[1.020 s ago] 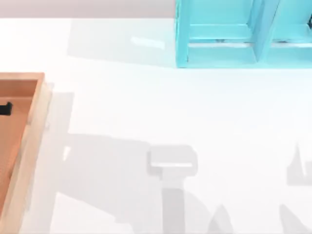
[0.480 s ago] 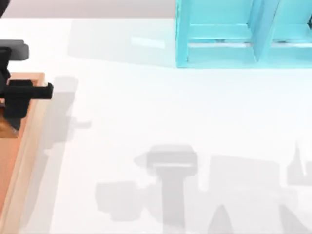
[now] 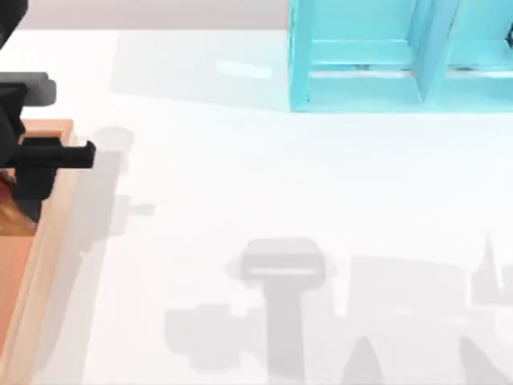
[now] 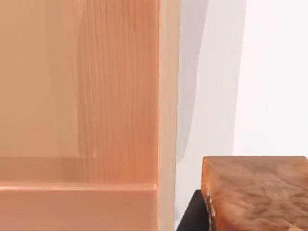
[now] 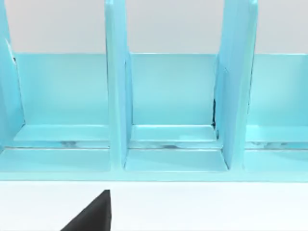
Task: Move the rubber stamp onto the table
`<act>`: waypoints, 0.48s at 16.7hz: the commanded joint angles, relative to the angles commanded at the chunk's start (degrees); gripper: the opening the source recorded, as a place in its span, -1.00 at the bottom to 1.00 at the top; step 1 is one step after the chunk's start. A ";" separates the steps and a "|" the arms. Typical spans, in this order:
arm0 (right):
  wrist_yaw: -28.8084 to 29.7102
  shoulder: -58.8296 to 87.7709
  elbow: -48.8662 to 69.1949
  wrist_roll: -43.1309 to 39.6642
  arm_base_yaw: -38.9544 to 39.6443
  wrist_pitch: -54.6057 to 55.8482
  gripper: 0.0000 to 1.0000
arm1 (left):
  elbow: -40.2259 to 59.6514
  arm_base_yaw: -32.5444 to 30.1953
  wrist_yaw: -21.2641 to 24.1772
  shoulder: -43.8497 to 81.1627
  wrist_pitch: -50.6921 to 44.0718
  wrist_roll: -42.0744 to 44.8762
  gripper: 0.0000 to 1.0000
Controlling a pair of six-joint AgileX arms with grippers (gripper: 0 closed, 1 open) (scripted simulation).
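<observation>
Left gripper (image 3: 28,188) is hanging over the orange-brown wooden tray's (image 3: 50,241) edge, at the glossy white table's (image 3: 264,176) left, gripping the wood-bodied rubber stamp (image 4: 257,192) between its fingers.

The bench (image 3: 240,176) was smooth, shiny white, and soft grey shadows lay on it. The tray (image 3: 48,241) at its left edge looked like orange-brown wood, with fine grain lines running along its floor (image 4: 115,86) and a paler, smooth rim. The rubber stamp (image 4: 257,192) had a brown, wood-like body with a bumpy, glossy skin. The left tool (image 3: 36,172) looked like dull black plastic. The shelf unit (image 5: 168,110) was smooth turquoise, like painted board, with a slight shine.
</observation>
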 joint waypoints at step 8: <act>0.00 0.00 0.00 0.00 0.00 0.00 1.00 | 12.63 -6.75 0.82 21.76 7.69 -6.26 -1.00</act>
